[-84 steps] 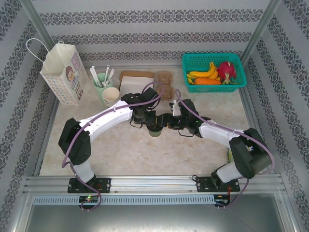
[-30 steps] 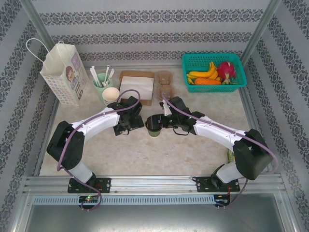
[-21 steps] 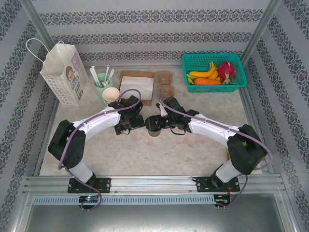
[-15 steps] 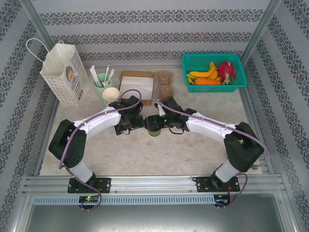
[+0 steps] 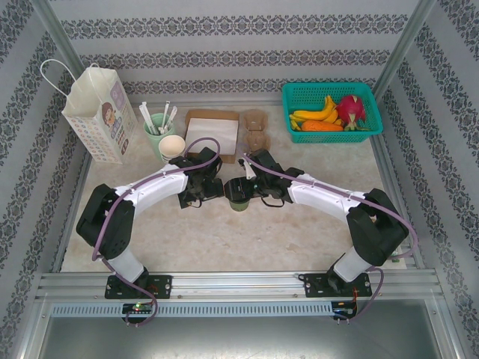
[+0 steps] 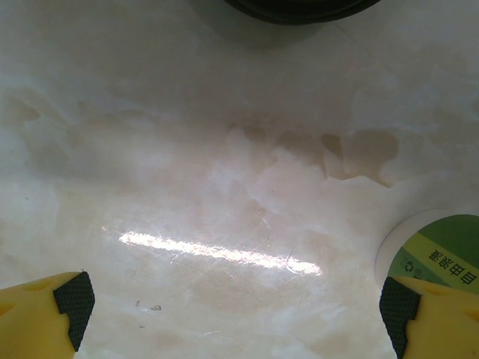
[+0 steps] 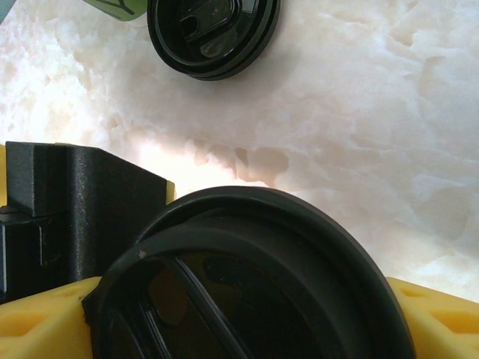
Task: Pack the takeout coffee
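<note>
Small green-and-cream paper cup [image 5: 239, 200] with a round black plastic lid [image 7: 254, 277] is standing mid-table, well right of the white handled paper bag [image 5: 96, 114].
The right gripper [image 7: 239, 318] is straddling the lid, fingers apart; whether they are clamping cannot be told. The left gripper [image 6: 236, 318] is hanging wide open. A mint-green mug [image 5: 155, 134] beside the bag is holding white wrapped sticks [image 5: 146, 114]; a teal mesh basket [image 5: 299, 96] far right is holding yellow bananas [image 5: 314, 115] and a pink dragon fruit [image 5: 349, 108].

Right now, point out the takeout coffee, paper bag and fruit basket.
takeout coffee [image 5: 239, 202], top view, green side wall.
paper bag [image 5: 96, 123], top view, printed front face.
fruit basket [image 5: 329, 135], top view, near wall.
</note>
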Controlling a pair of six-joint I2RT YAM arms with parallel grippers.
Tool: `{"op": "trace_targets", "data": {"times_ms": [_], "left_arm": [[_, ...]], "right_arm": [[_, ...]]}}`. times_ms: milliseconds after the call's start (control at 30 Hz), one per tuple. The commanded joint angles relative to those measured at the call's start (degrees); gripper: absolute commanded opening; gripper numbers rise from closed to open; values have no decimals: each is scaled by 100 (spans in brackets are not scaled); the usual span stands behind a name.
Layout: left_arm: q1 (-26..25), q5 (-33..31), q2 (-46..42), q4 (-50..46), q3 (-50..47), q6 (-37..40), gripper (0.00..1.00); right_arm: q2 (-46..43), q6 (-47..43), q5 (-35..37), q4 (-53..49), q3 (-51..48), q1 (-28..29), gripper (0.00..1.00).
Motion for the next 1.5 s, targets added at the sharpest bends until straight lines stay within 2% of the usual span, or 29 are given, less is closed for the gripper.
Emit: {"op": "trace_targets", "data": {"times_ms": [0, 300, 567, 1000, 1200, 1467], "left_arm": [[72, 62, -122, 172, 54, 103, 99], [76, 90, -542, 694, -275, 107, 99], [76, 178, -1177, 1479, -757, 208, 99], [76, -119, -2226, 2154, -1311, 473, 99], [76, -214, -2614, 2312, -1495, 514, 99], [206, -288, -2727, 1930, -1423, 421, 99]], "right_arm": [[76, -117, 304, -530, -58, 31, 77], [-290, -75, 523, -601, -210, -371, 72], [-270, 59, 504, -514, -150, -1173, 70], [764, 54, 649, -231, 1011, -2480, 70], [1369, 146, 763, -182, 1661, -2738, 70], [1987, 335, 983, -211, 2363, -2852, 73]]}}
